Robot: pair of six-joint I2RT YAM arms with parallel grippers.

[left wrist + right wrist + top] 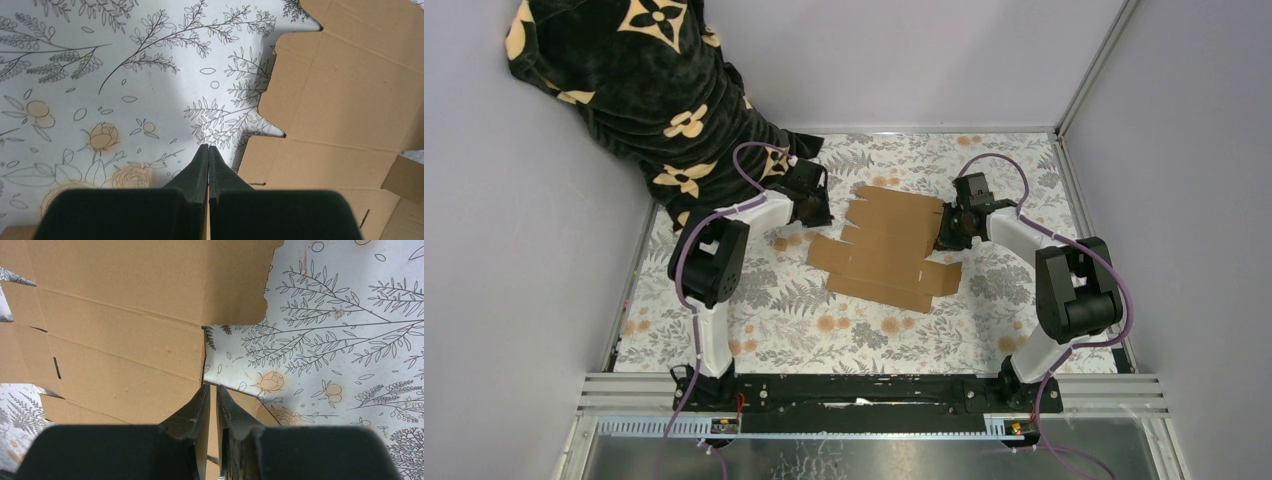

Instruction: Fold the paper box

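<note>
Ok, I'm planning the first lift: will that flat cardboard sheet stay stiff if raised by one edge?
Probably not: the paper box shows scored creases, so it would likely hinge there. Its cut flaps look thin and may droop. Flat and unfolded, it seems light, likely sliding on the tablecloth when pushed.

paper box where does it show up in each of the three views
top external: paper box lies flat at the picture's middle.
left wrist: paper box fills the right side.
right wrist: paper box fills the upper left.
shared landmark: the floral table cover under it.
</note>
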